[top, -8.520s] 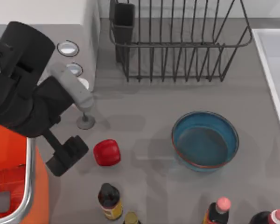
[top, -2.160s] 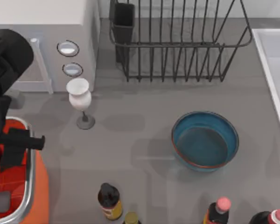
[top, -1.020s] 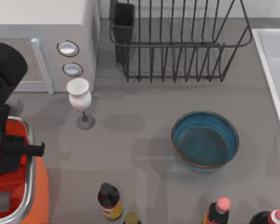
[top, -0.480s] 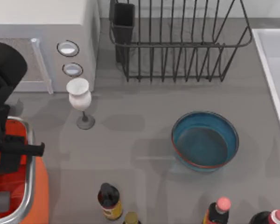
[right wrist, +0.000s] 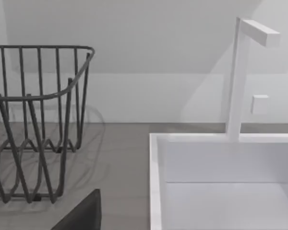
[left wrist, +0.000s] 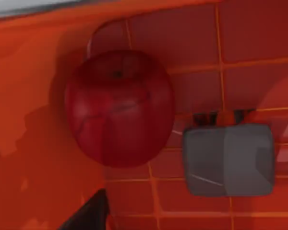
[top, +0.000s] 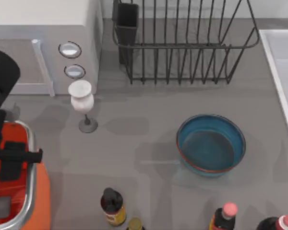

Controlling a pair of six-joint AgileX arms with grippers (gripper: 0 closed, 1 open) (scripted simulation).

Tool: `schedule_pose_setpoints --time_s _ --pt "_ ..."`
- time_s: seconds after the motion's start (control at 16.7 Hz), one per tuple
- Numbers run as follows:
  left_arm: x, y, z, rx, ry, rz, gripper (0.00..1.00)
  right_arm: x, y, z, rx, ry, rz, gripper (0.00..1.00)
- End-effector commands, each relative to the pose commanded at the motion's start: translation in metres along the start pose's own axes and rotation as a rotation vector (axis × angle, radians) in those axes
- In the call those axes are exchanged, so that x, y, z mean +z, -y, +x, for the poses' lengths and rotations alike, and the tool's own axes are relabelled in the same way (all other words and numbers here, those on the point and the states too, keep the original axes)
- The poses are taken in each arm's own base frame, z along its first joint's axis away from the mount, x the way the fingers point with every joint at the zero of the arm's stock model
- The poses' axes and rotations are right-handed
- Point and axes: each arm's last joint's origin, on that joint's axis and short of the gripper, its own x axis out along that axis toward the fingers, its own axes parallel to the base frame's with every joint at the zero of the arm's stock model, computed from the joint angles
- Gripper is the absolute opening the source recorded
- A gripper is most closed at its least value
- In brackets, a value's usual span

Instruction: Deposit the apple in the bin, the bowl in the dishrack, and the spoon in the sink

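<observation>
Apple [left wrist: 119, 108] first: a glossy dark-red fruit, rounded with faintly flat facets, thin pale lines across its skin and a small dark stem dimple near its upper side in the left wrist view. It is close to round, so no long axis can be made out; the dimple faces up toward that camera. It lies loose inside the bin [left wrist: 259, 43], against the orange gridded lining, just beside a grey square patch [left wrist: 228, 159] on that lining.

From above, the bin [top: 32, 191] sits at the table's left front corner, orange with a rounded silver rim. The left gripper [top: 15, 159] hangs over its opening, fingers apart and holding nothing.

Further out, a white goblet [top: 81, 101] stands upright near the white box with round knobs [top: 43, 28]. The bowl [top: 211, 144], teal-blue with a thin reddish-brown rim, rests upright on the grey table, well apart from the bin. Behind it stands the dishrack [top: 185, 43], dark wire with a black cutlery cup [top: 126, 20] at its left corner. The sink [top: 281, 52] lies at the right edge. Bottles [top: 113, 206] line the front edge; one has a yellow label, its writing unreadable.

For the right gripper [right wrist: 81, 213], I cannot tell how it stands.
</observation>
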Motion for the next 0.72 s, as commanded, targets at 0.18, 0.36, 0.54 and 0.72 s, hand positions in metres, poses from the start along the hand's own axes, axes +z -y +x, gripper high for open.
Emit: schedule_pose_setpoints --time_s 0.18,0.36,0.54,0.72 --pt "-0.017 -0.010 0.004 -0.059 0.136 -0.030 1.00 0.000 0.000 0.000 0.000 0.000 0.000 1.00" --pt "-0.041 -0.021 0.003 -0.131 0.388 -0.075 1.00 0.000 0.000 0.000 0.000 0.000 0.000 1.00" --pt "-0.070 -0.030 0.003 -0.190 0.718 -0.123 1.00 0.000 0.000 0.000 0.000 0.000 0.000 1.00" --pt "-0.093 -0.036 0.011 -0.218 1.060 -0.162 1.00 0.000 0.000 0.000 0.000 0.000 0.000 1.00"
